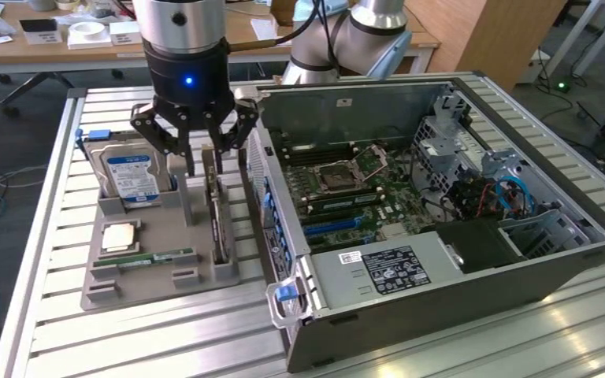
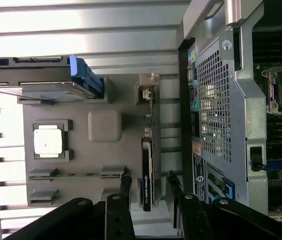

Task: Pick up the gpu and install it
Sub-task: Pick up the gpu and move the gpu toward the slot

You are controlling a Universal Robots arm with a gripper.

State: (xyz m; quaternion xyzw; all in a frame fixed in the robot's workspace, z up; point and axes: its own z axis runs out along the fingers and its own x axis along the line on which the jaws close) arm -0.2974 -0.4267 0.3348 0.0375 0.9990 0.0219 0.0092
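gpu (image 2: 149, 150), single, between one spread claw (image 2: 148, 176)

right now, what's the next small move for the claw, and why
Probably ease the claw straight down a little: it's open, its fingers flank the gpu standing on edge in the grey tray with gaps either side, and the tips seem only around its upper edge.

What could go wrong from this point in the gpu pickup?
1. The gripper hangs open astride the thin gpu, which stands on edge in the grey tray; an off-centre close might tilt or jam it in its slot.
2. The computer case wall stands close beside the gripper, so a sideways drift could strike it.
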